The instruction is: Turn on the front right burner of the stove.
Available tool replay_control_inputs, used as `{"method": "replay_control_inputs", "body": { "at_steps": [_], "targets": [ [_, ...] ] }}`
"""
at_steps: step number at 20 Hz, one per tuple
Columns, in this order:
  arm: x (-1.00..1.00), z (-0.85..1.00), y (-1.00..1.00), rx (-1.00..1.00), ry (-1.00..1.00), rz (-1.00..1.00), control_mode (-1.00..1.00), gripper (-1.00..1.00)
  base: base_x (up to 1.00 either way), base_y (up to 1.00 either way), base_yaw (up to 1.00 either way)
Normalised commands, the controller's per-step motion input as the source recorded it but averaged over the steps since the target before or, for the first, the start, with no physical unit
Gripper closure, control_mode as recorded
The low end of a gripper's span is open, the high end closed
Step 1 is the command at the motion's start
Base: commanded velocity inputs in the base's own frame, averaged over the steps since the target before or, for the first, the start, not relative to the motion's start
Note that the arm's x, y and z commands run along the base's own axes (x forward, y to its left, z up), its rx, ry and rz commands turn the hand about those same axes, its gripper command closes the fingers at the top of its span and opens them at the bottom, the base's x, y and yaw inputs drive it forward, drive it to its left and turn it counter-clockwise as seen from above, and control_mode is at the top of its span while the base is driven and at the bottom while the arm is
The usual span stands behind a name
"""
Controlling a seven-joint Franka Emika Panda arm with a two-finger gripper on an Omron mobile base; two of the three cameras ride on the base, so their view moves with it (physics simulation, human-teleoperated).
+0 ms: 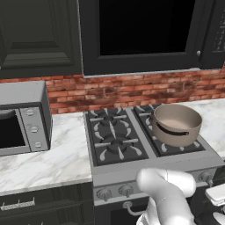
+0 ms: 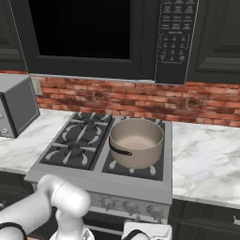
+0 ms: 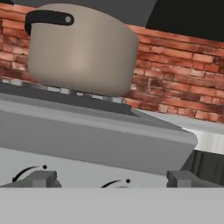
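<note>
The pincer (image 3: 112, 178) hangs low before the stove (image 1: 151, 169), jaws spread, gripping nothing. The front right burner (image 2: 133, 168) sits at five o'clock on the cooktop under a beige pot (image 2: 136, 142). No knob is touched yet; the turn remains.

arm (image 1: 169, 193): glossy white, rounded | joints: dark | claw (image 3: 111, 179): dark tips
</note>
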Motion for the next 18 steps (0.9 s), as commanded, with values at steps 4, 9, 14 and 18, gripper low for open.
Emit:
{"method": "replay_control_inputs", "body": {
  "at_steps": [4,9,14,18],
  "targets": [
    [0.19,-0.01,0.01,0.02,0.01,-0.02,-1.0,-1.0,0.0,0.0,0.0],
    [0.19,-0.23,0.0,0.01,0.0,0.0,-1.0,-1.0,0.0,0.0,0.0],
    [0.21,-0.24,-0.01,0.03,0.0,0.0,-1.0,-1.0,0.0,0.0,0.0],
    [0.18,-0.23,-0.01,0.02,0.0,0.0,-1.0,-1.0,0.0,0.0,0.0]
  ]
}}
